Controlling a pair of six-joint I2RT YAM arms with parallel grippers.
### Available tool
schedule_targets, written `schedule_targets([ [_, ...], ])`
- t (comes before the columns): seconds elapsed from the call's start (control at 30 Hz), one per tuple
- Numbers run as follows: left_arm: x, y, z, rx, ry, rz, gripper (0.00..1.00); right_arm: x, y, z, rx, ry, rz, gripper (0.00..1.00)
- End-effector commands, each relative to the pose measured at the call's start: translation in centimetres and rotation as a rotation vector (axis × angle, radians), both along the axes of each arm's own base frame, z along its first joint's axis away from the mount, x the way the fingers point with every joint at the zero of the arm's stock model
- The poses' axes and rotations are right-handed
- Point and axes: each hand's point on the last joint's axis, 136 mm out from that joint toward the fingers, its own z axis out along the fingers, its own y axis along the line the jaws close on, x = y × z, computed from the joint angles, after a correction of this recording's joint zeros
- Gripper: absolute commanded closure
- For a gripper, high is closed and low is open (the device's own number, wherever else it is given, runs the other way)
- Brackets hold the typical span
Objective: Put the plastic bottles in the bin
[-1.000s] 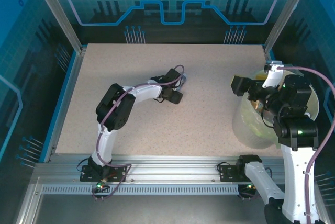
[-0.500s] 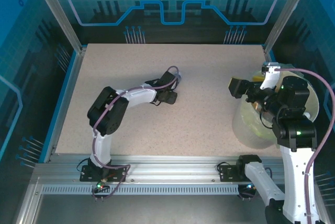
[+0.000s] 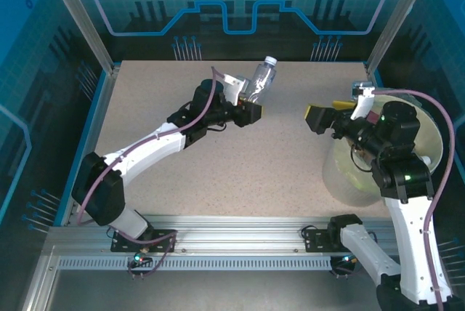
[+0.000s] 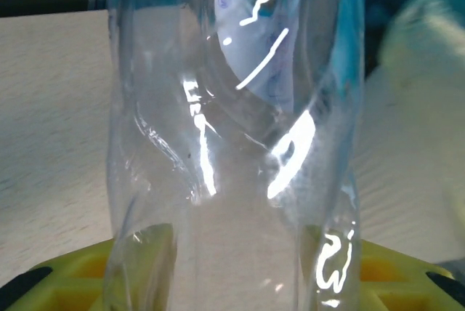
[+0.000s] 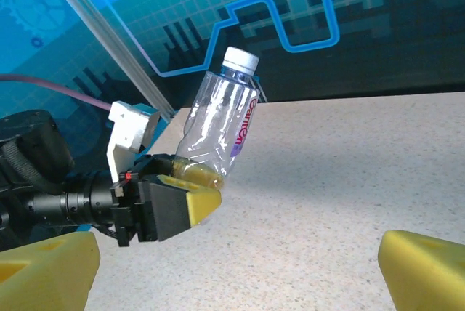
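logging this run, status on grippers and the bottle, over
Left gripper shut on clear white-capped bottle, tilted above the table. Right gripper open, sitting between bottle and bin.

**One bottle held up, bin at right edge**

Clear plastic bottle [image 3: 261,78]: white cap, red-lettered label, body dented nr the base. Its bottom end is gripped in the left tool [image 3: 249,102], off the surface, tilted w/ cap up toward the back wall. Bin [image 3: 340,173]: big round pale yellow-green bucket w/ thin see-thru liner, upright at the surface's right edge, well apart from the bottle.
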Motion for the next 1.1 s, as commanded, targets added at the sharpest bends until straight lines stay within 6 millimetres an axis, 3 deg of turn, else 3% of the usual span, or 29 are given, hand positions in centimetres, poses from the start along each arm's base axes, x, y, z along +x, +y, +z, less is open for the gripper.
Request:
schedule_targets([
  [0.0,-3.5,-1.9,2.7,-0.123,0.003,-0.206,0.66,-0.1,1.9,1.0,0.055,-0.030,0.094,0.00],
  [0.27,-7.0,-3.0,6.6,-0.256,-0.014,-0.417,0.66,0.5,6.2,1.8,0.119,-0.104,0.243,0.00],
  [0.4,-8.2,-3.0,7.6,-0.279,-0.035,-0.480,0.66,1.0,8.7,3.5,0.212,-0.140,0.309,0.00],
  [0.53,-9.1,-2.7,8.6,-0.319,-0.067,-0.510,0.66,3.5,7.9,2.3,0.174,-0.058,0.122,0.00],
  [0.7,-10.2,-2.6,9.4,-0.356,-0.080,-0.571,0.65,5.2,7.9,1.1,0.194,0.020,0.048,0.00],
  [0.97,-10.2,-2.7,9.1,-0.354,-0.074,-0.586,0.65,5.1,11.2,2.7,0.225,0.019,0.230,0.03],
  [1.07,-10.1,-2.8,9.0,-0.353,-0.067,-0.586,0.65,5.1,11.6,2.5,0.234,0.018,0.253,0.17],
])
